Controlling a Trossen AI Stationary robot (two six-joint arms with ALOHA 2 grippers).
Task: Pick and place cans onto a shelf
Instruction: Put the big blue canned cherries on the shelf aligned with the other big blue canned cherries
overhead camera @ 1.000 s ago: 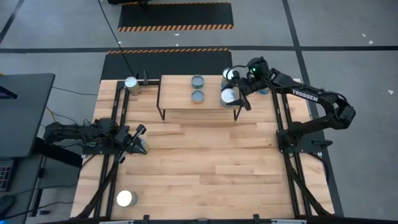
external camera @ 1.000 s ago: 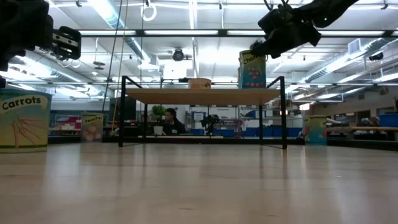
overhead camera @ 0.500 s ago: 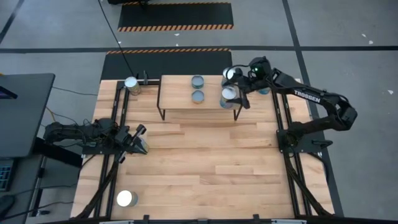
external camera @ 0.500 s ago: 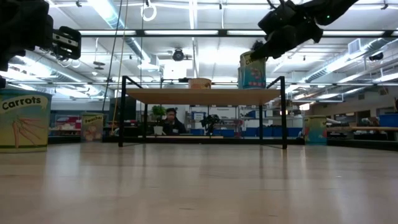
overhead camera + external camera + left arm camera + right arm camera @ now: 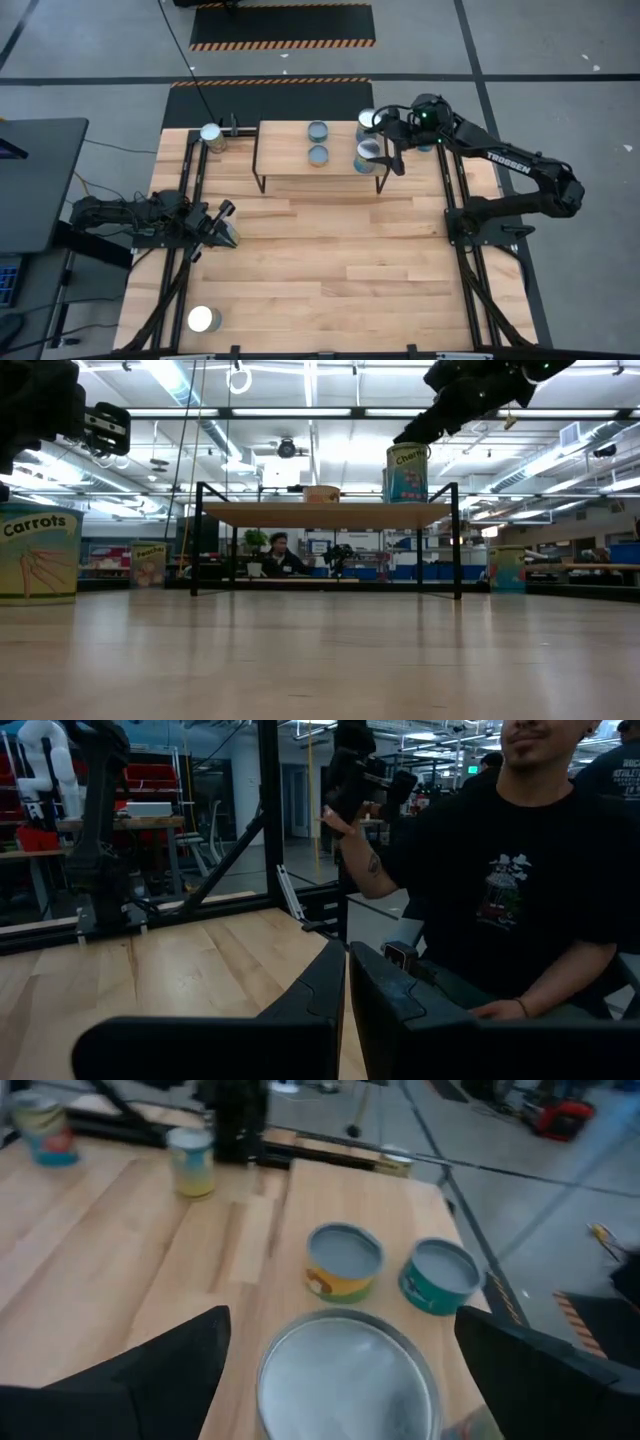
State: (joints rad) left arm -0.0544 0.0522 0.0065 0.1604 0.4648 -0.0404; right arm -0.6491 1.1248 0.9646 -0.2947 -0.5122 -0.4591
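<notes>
hovering over the shelf (image 5: 300,172) at its three o'clock end, the right gripper (image 5: 385,140) has fingers spread wide, holding nothing, above a can (image 5: 368,153) standing there. can looks rigid, smooth, probably slippery and fairly heavy; grip its side wall mid-height. left gripper (image 5: 226,224) waits, fingers together.

The shelf (image 5: 318,152) has bare board along its left part, while two blue-grey-topped cans (image 5: 318,142) stand one behind the other at its middle. A silver-topped can (image 5: 368,154) sits at the right end, with the right gripper (image 5: 388,148) above it, fingers spread wide to either side. Another silver can (image 5: 367,120) crowds just behind. The broad plank tabletop (image 5: 330,260) in front lies open, apart from two cans and the left gripper (image 5: 222,230), its fingers together, near the left edge.
</notes>
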